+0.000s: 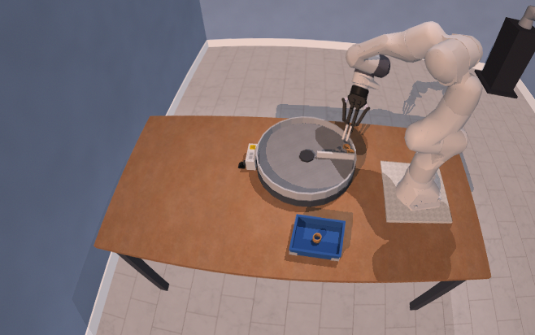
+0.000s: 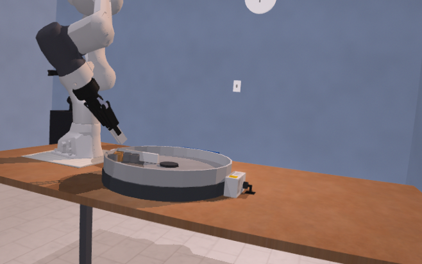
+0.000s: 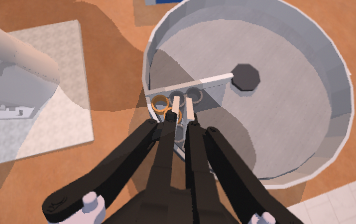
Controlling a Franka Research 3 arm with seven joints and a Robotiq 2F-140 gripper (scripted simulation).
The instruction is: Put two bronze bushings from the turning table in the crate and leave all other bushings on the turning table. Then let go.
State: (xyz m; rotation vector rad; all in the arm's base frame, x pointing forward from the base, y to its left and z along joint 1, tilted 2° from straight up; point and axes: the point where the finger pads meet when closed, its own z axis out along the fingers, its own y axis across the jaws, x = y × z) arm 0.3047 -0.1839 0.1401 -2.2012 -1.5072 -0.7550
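Observation:
The grey turning table [image 1: 306, 158] has a white bar [image 1: 335, 154] running from its dark hub to the rim. Against that bar by the right rim lie bronze bushings [image 1: 346, 147] and grey ones. In the wrist view one bronze bushing [image 3: 160, 102] is plain, a second [image 3: 173, 118] is partly hidden behind my fingers, and three grey bushings [image 3: 194, 95] lie beside them. My gripper [image 1: 346, 136] hangs tilted a little above this group, slightly open and empty; it also shows in the side view [image 2: 121, 138] and the wrist view [image 3: 182, 107]. The blue crate [image 1: 318, 237] holds one bronze bushing [image 1: 317, 235].
A white control box [image 1: 251, 156] sits at the turning table's left side. My arm's base stands on a white plate [image 1: 416, 193] to the right. The table rim [image 2: 167, 166] stands up around the disc.

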